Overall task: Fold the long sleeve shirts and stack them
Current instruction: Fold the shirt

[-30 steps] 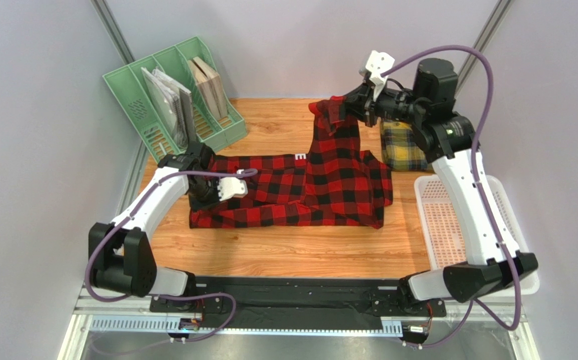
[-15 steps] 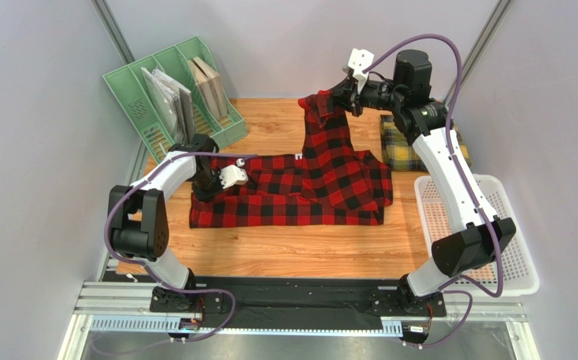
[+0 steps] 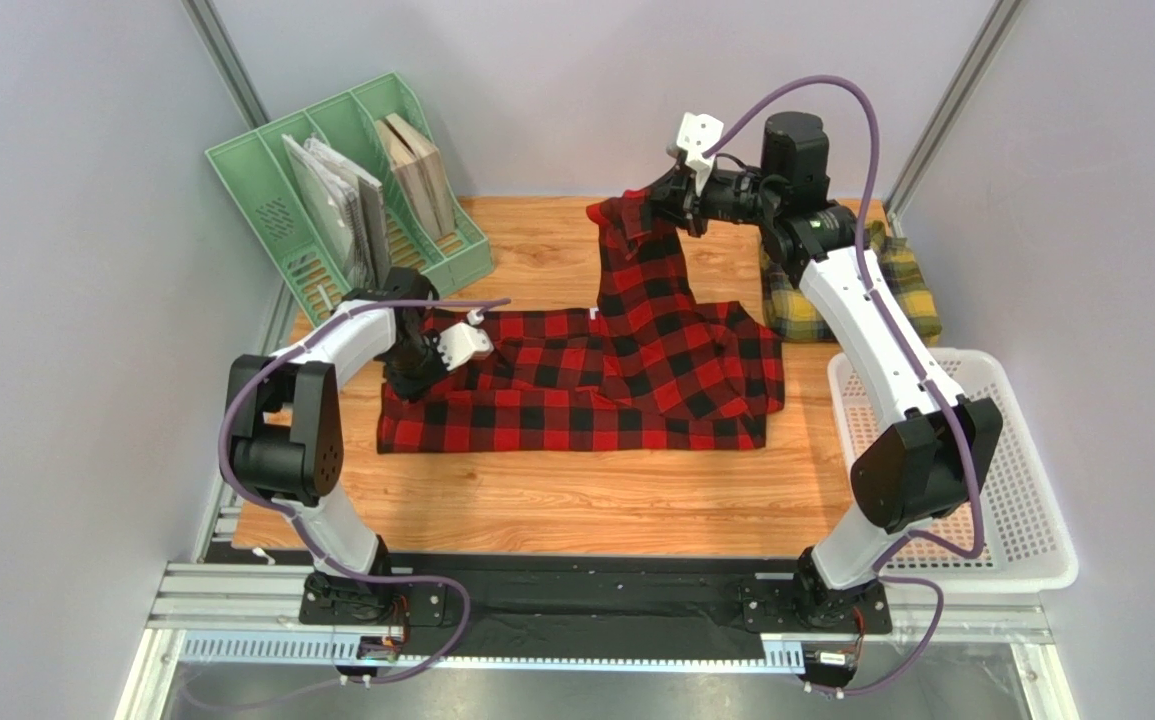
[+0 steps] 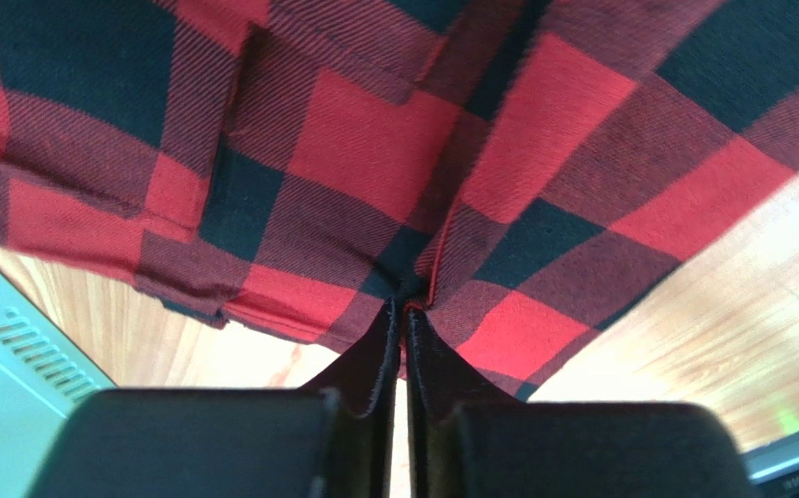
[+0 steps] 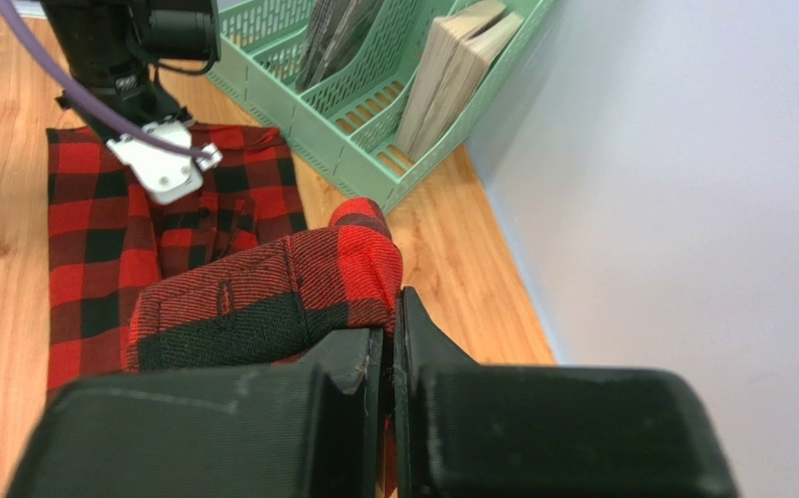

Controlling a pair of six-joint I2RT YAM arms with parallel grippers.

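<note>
Pale grey walls close in a light wooden bench (image 3: 538, 495) with a clear plank grain. Writing is scarce: only a small white mark shows at a fold of the red-and-black shirt (image 3: 583, 398), too little of it to read. There are two shirts. The red-and-black one, a soft check cloth with a fine twill weave, lies spread across the middle of the bench. The yellow-and-green shirt (image 3: 797, 312) sits folded at the far right, partly behind the right arm (image 3: 876, 338). There are two arms, white-shelled with purple cables. The left arm (image 3: 335, 342) reaches to the shirt's left edge, and its jaws are pressed almost together on a pinch of the red cloth, right at the hem. The right arm's jaws are closed tight on a sleeve cuff (image 5: 310, 275) with a buttonhole, held up above the far side of the bench so the sleeve hangs in a long strip down to the shirt's body. One green slotted plastic file rack (image 3: 260, 203) stands at the far left corner with books and folders in its compartments. One white mesh basket (image 3: 1026, 510) sits at the right edge.
</note>
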